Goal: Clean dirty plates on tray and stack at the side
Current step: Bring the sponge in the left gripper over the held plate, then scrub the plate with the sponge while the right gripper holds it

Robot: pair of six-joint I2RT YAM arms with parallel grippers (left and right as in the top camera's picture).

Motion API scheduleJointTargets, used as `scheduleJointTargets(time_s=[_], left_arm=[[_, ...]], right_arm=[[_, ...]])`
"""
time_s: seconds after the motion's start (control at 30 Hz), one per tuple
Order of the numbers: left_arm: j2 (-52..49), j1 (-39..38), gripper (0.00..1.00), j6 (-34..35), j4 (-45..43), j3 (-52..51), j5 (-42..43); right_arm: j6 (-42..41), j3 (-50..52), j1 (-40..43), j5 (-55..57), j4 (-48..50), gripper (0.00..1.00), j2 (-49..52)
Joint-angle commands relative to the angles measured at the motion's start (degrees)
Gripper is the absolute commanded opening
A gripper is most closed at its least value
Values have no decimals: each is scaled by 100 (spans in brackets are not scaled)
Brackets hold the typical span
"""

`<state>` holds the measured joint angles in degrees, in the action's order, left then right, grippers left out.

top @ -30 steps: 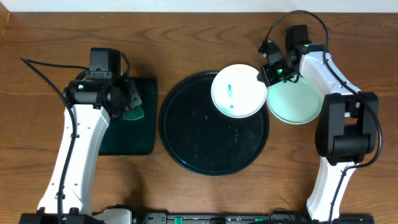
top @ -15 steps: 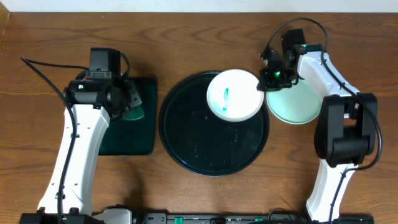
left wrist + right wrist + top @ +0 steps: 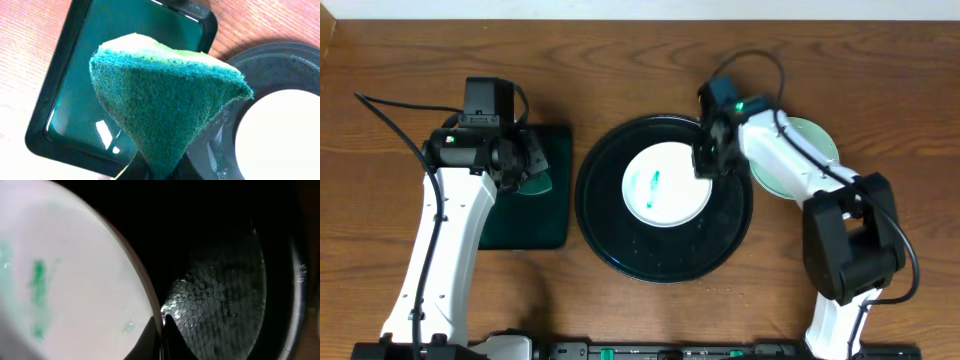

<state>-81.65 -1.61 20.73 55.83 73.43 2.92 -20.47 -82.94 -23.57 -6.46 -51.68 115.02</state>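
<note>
Sliding plate [image 3: 665, 185] to tray [image 3: 610, 232] centre, right tool [image 3: 704, 165] gripping rim

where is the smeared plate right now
In the overhead view the smeared plate is on the round black tray, near its middle, with the right gripper at its right rim and the side plate beyond.

An evenly lit brown wooden table [image 3: 620, 60] has a pale strip [image 3: 620, 8] along its far edge.
</note>
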Motion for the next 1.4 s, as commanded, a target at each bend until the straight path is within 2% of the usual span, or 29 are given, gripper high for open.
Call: scheduleJointTargets(time_s=[0.0,0.23,0.43,0.6,0.67,0.87,1.17,1.3,1.37], left_arm=[[4,-57,7,-57,142,-37,282],[-155,-767,7,98,48,-142,531],[-1075,-1685,7,385,-428,-142,614],[-1818,-2214,7,382,-966,-142,1259],[-2144,-2470,8,400,-1104,-142,1272],[-2872,-2625,7,529,-1456,-142,1390],[-3582,-2730,7,525,-1912,-142,2559],[-3591,-2874,7,-24,-2498,-142,3482],[-3593,-2900,7,-48,-2791,-142,3364]], right_arm=[[-586,636,-37,284,391,1,0],[-562,896,20,39,739,1,9],[-518,909,33,13,761,1,42],[-516,922,33,13,761,1,42],[-516,922,33,13,763,1,42],[-470,925,26,13,776,1,42],[-426,935,26,13,787,1,42],[-426,962,26,-24,844,1,42],[-411,964,26,-24,839,1,42]])
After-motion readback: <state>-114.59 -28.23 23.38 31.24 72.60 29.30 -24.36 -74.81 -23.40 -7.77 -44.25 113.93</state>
